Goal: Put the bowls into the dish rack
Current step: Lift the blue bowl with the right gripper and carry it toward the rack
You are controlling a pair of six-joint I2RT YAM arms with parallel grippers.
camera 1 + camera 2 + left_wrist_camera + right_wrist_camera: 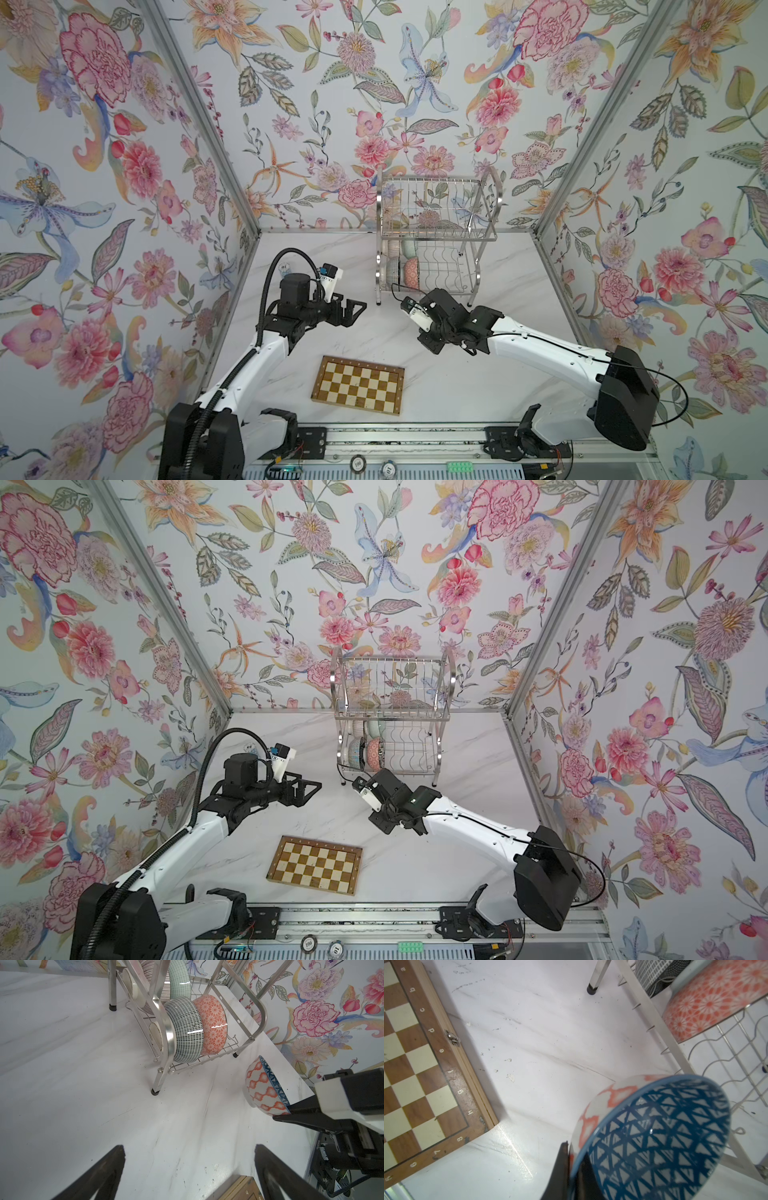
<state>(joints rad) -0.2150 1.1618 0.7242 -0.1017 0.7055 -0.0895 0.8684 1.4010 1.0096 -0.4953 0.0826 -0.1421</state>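
Glaze makes the blue lattice bowl [654,1136] slick and chippable, so my right pincer [575,1174] nips its rim wall, apparently airborne, just beside the dish rack [673,1051] and its lower tier.

Five bowls [264,1086] [214,1024] [185,1028] [179,978] [145,968], one dish rack [438,239], one checkered board [358,384], two hands [358,311] [574,1174].

Standing at the back of the table [457,374]: a dish rack [438,239]. Sitting on edge at its lower tier's left end: four bowls [412,269]. Hanging just before it: a fifth bowl [262,1086]. Lying further forward, leftward: a board [358,385].
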